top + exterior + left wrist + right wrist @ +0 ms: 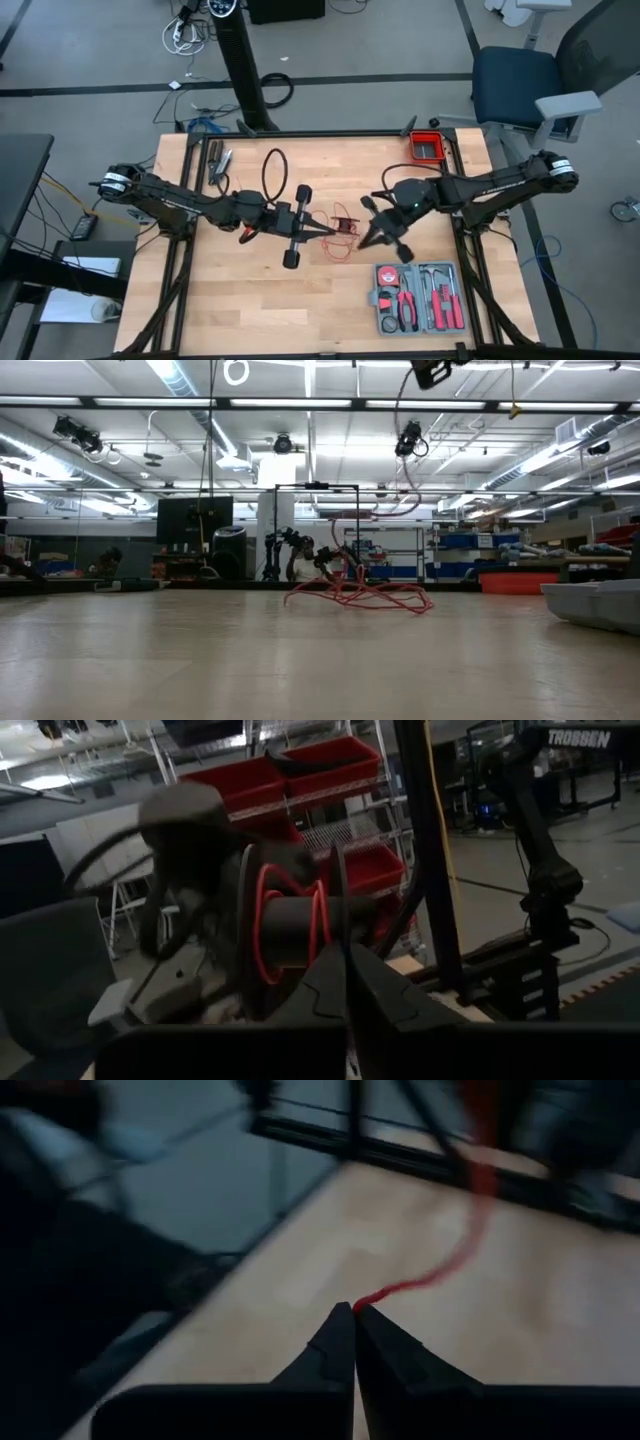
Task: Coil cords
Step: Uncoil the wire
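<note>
A thin red cord [335, 245] lies in loose loops on the middle of the wooden table [250, 300], and part of it is wound on a small black spool [347, 222]. The loops also show in the low view [360, 596]. My left gripper [336, 229] reaches in from the table's left, shut, its tips at the spool [290, 925]. My right gripper [368, 238] comes from the right, just right of the spool, shut on the cord [440, 1275]. My left gripper [348, 952] meets the rim of the spool's near flange [337, 920] with its shut fingertips, and seems to pinch it. The fingers come roughly level from the table's left. The spool's axle lies across the fingers, with turns of red cord on it. My right gripper [354, 1308] pinches a single strand of the red cord [372, 1296] between its two fingertips. The fingers slant down over the table. From the tips the strand runs away over the table, curving, clear of the wood.
An open grey tool case [418, 297] with red-handled tools lies at the near right; its edge shows in the low view [600, 600]. A red bin [427, 146] stands at the far right edge. Some small tools [220, 165] lie at the far left.
</note>
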Tool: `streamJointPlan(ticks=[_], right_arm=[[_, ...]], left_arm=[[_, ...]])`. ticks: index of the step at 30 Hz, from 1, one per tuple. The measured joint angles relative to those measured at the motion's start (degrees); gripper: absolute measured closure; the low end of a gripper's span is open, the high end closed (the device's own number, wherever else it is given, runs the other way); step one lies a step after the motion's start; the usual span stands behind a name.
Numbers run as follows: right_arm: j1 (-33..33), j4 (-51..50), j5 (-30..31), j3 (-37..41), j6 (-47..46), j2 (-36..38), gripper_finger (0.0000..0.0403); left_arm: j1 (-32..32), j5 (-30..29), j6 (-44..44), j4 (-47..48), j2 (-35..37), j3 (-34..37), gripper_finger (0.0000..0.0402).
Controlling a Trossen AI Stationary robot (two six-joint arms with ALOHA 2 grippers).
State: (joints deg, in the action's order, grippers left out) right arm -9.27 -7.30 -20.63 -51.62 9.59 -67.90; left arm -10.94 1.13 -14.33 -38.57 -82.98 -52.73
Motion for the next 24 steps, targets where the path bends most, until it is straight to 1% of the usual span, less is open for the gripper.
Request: streamJointPlan(ticks=[2, 3, 8, 11, 13, 16, 21, 24], right_arm=[[-0.52, 0.38, -4.50, 0.00, 1.12, 1.33, 0.0400], [-0.84, 1.18, -5.72, 0.00, 1.49, 2.07, 0.0400], [-1.94, 4.29, -5.58, 0.00, 2.58, 5.95, 0.0401], [-2.03, 6.36, -2.08, 0.00, 3.79, 8.16, 0.0401], [-2.05, 6.81, 1.90, 0.00, 4.69, 9.20, 0.0402], [-2.02, 7.16, 9.06, 0.00, 7.13, 10.11, 0.0402], [-1.77, 9.08, 20.63, 0.00, 11.31, 9.61, 0.0402], [-0.76, 10.08, 24.66, 0.00, 12.66, 8.11, 0.0403]], left_arm=[[0.00, 0.00, 0.00, 0.78, 0.00, 0.00, 0.0398], [0.00, 0.00, 0.01, 1.37, 0.00, 0.00, 0.0398], [0.00, 0.00, 1.87, 5.75, 0.00, 0.00, 0.0398], [0.07, 0.00, 5.30, 8.00, 0.00, 0.00, 0.0398], [0.07, 0.28, 7.07, 9.26, 0.00, 0.00, 0.0398], [-0.06, 2.34, 10.48, 9.94, 0.00, 0.02, 0.0399], [-1.15, 7.69, 15.90, 10.35, 0.00, 0.01, 0.0399], [-2.64, 8.89, 16.22, 10.27, 0.00, 0.02, 0.0399]])
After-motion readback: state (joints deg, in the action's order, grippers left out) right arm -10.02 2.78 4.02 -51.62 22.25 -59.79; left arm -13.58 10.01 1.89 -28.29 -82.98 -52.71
